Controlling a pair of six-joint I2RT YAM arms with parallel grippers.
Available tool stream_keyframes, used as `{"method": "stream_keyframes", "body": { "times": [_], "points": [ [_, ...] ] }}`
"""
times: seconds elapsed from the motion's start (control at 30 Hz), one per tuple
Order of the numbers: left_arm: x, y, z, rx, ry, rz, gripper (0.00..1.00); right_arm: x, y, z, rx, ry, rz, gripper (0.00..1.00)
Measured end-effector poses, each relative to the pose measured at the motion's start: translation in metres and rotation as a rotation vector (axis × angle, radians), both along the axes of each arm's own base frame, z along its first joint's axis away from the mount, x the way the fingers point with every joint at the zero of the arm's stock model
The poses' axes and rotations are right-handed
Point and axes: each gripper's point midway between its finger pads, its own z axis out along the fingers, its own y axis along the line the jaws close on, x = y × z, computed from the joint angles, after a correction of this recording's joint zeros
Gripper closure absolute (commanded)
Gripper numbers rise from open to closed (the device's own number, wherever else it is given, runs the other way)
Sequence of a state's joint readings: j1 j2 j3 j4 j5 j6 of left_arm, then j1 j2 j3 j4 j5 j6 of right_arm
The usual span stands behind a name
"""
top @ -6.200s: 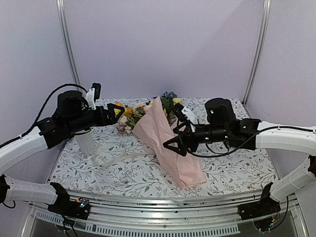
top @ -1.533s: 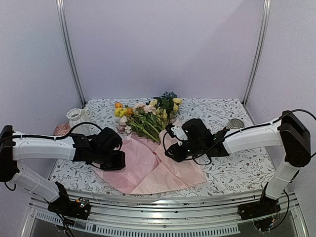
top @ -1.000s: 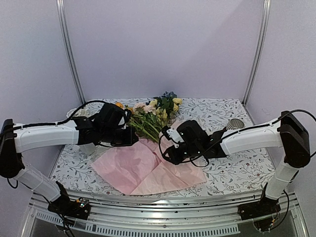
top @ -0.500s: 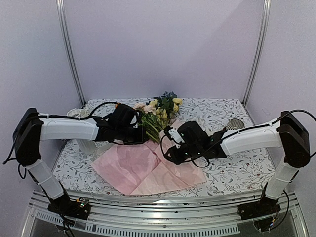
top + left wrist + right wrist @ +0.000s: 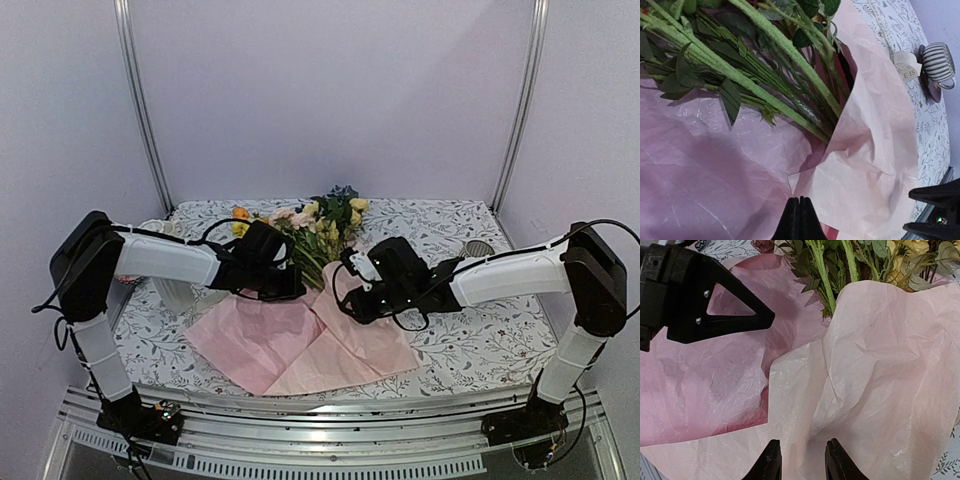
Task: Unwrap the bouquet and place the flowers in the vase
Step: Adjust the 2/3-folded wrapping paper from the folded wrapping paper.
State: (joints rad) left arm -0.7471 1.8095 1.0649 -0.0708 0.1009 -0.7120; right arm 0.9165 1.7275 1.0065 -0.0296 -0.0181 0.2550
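Two arms: I see both reaching in low over the middle of the table (image 5: 490, 345), tips facing each other across the opened paper.
Left gripper (image 5: 290, 285): clenched. In my left wrist view the fingers (image 5: 799, 215) sit pressed flat together with nothing between them, poised over the pink sheet just near of the stem ends.
Right gripper (image 5: 343, 292): parted a little. In my right wrist view I see crinkled paper through the narrow gap and nothing pinched; it hovers over the raised right flap.
Gripper spacing: near each other but apart; the left one shows as a black triangle at the upper left of my right wrist view.
Wrapping paper (image 5: 290, 345): spread flat towards the near left, with one fold standing up on the right beside the stems.
Flowers (image 5: 305, 225): lying on the far part of the paper, heads towards the far edge, stems (image 5: 765, 85) running near-right and tucked under that raised fold.
Bouquet: unwrapped and open, flowers resting on the sheet.
Vase (image 5: 178, 293): far left of the table, upright, partly hidden behind my left arm, well apart from the flowers.
Striped cup (image 5: 478, 248): far right, on a saucer, with a small cream tag (image 5: 905, 67) just beside it.
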Motion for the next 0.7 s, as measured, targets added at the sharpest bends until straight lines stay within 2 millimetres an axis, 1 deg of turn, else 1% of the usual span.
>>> {"method": "stream_keyframes", "body": {
  "times": [0.1,0.23,0.4,0.5,0.63,0.7],
  "points": [
    [0.004,0.0,-0.007,0.01,0.014,0.014,1.0,-0.002,0.001,0.0,0.008,0.012,0.009,0.68],
    [0.008,0.005,-0.013,0.046,0.034,0.053,1.0,-0.002,0.002,-0.005,0.007,0.026,0.008,0.68],
    [0.004,0.013,-0.021,0.078,0.069,0.086,1.0,-0.003,0.002,-0.009,0.007,0.041,0.007,0.68],
    [-0.003,0.019,-0.031,0.09,0.095,0.097,1.0,-0.003,0.002,-0.012,0.006,0.048,0.009,0.68],
    [-0.024,0.039,-0.057,0.138,0.158,0.112,1.0,-0.003,0.002,-0.012,0.005,0.05,0.011,0.68],
    [-0.029,0.044,-0.056,0.135,0.161,0.123,1.0,-0.003,0.002,-0.012,0.004,0.05,0.011,0.68]
  ]
}}
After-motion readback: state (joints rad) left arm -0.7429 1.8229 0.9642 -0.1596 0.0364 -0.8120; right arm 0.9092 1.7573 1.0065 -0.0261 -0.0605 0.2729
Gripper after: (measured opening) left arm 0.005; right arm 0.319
